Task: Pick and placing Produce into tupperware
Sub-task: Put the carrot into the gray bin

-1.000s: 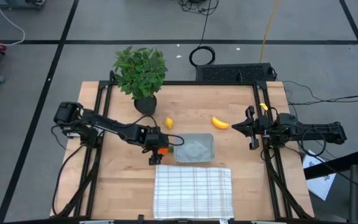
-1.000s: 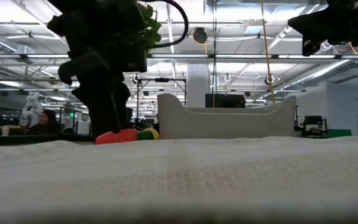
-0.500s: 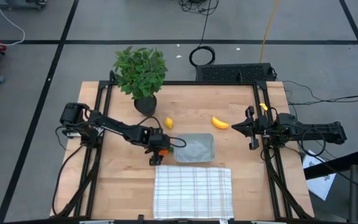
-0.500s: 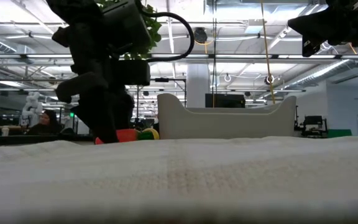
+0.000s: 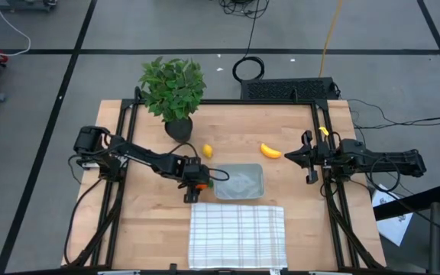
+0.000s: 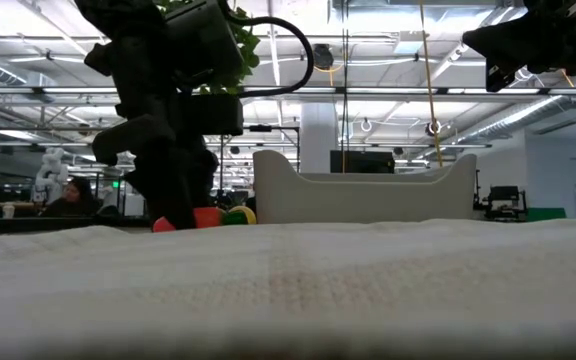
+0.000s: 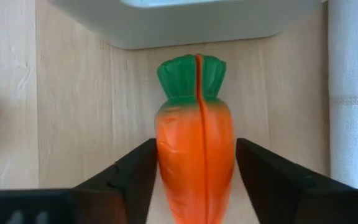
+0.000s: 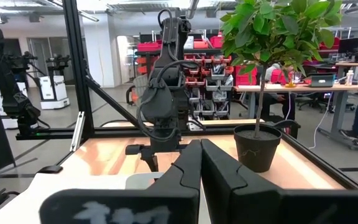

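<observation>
High view: on the wooden table [image 5: 296, 198], the left claw [image 5: 195, 182] straddles the orange carrot [image 5: 202, 183] beside the translucent tupperware [image 5: 240, 182]; lemon [image 5: 207, 151] and banana [image 5: 270, 150] lie beyond, a potted plant [image 5: 173, 92] behind, a striped cloth [image 5: 237, 235] in front. Left wrist view: both dark fingers [image 7: 126, 177] flank the glossy carrot [image 7: 195, 155], touching its sides. Right wrist view: the right claw [image 8: 199, 163], pressed shut, holds nothing.

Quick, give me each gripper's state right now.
Left gripper: fingers on both sides of the carrot, grip cannot be told.
Right gripper: shut, holding nothing, beside the banana.
</observation>
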Motion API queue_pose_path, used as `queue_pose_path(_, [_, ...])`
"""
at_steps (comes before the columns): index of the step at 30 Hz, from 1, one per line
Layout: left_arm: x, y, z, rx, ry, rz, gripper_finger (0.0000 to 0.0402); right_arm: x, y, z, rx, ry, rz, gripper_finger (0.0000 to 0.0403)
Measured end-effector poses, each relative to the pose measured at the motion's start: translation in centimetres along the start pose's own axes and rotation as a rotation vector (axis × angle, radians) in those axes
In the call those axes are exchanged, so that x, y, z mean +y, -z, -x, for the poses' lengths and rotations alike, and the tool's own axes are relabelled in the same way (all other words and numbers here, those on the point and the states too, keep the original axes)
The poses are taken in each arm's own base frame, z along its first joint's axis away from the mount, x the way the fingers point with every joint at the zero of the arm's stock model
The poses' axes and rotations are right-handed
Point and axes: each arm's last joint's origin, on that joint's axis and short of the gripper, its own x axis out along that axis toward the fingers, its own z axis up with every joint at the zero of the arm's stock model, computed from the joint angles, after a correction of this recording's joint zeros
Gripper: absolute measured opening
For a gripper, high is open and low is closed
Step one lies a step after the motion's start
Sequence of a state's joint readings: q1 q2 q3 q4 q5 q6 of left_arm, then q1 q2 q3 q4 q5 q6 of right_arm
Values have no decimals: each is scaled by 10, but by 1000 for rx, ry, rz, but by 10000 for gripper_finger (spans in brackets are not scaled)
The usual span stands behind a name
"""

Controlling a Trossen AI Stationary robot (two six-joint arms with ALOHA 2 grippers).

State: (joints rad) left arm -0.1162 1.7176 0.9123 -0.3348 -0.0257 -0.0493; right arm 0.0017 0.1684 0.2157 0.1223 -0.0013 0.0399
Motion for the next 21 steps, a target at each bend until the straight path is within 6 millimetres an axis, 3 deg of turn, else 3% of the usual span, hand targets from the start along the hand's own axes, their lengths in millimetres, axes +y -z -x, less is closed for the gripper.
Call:
queue_pose_path(8, [0,0,0,-2,1,-32,158,0,0,0,0,0,0,0])
queue_pose_path(15, [0,-2,5,-14,2,-55,168,0,0,0,0,0,2,0])
queue_pose_path(21, [0,-11,32,-78,4,-65,169,0,0,0,0,0,3,0])
